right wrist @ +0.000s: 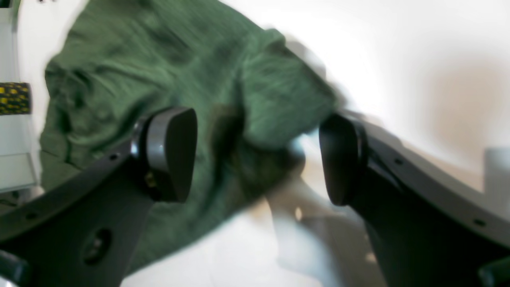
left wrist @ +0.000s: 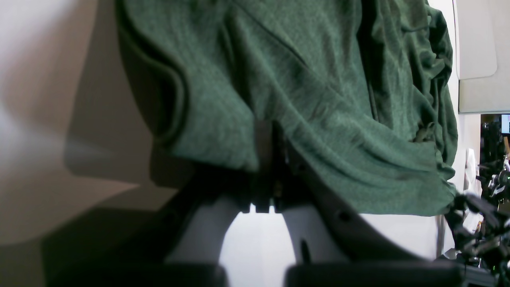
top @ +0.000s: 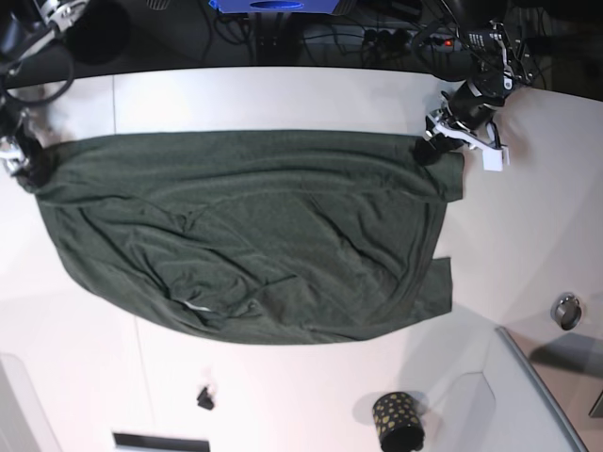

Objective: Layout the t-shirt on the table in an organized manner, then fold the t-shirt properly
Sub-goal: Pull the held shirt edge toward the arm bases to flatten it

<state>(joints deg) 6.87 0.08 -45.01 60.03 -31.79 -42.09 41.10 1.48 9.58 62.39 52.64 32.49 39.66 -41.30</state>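
T-shirt (top: 254, 235), black dotted cup (top: 398, 421) nearby, seemingly clear

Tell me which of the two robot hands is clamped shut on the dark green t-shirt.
The left hand, at the right of the base view, is shut on the dark green jersey t-shirt. The right hand has its pads spread wide apart.
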